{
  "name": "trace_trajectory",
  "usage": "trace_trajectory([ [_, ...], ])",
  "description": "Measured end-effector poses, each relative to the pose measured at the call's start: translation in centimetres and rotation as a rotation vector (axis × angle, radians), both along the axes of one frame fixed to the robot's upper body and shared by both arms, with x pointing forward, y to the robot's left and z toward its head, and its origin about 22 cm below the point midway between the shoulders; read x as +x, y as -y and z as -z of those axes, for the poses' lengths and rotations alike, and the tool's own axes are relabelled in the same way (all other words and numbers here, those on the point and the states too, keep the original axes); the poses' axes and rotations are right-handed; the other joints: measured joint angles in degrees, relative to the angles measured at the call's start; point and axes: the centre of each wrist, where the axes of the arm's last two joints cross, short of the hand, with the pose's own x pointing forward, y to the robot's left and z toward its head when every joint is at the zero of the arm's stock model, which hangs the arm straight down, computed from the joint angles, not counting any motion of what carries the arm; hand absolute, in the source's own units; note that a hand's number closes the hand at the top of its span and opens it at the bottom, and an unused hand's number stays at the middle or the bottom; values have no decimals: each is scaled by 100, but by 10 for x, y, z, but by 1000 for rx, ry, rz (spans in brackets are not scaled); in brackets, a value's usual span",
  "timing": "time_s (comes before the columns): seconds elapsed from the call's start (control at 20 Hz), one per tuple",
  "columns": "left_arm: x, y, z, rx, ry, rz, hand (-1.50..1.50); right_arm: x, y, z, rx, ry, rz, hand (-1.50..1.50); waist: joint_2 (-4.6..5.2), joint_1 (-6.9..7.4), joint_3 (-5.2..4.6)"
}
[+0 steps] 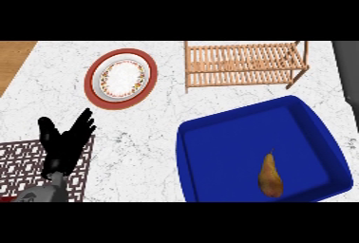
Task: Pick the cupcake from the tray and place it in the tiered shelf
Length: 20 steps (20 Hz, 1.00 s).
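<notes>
Head view: left hand (68, 137) sits at the lower left of the frame over a patterned mat (21, 161), fingers spread wide and straight, holding nothing. Right hand isn't showing. Blue tray (210, 156) at lower right has just a pear (270, 174) in it, can't spot any cupcake. Wooden shelf (242, 64) is top right, red-rimmed plate (120, 78) top left.
</notes>
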Motion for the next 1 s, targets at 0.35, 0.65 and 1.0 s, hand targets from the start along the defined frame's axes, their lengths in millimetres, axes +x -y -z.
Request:
trace_trajectory([
  [0.35, 1, -4, 0, 2, -5, 1, 0, 10, 8, 5, 5, 18, -41, 150, -9, -18, -1],
  [0.65, -1, -5, 2, 4, 0, 2, 0, 12, 3, 2, -23, 4, -40, 150, -17, -35, -2],
  [1.0, -3, -3, 3, 2, 13, 2, 0, 14, 22, -4, 238, 42, 26, -150, -15, -22, 3],
])
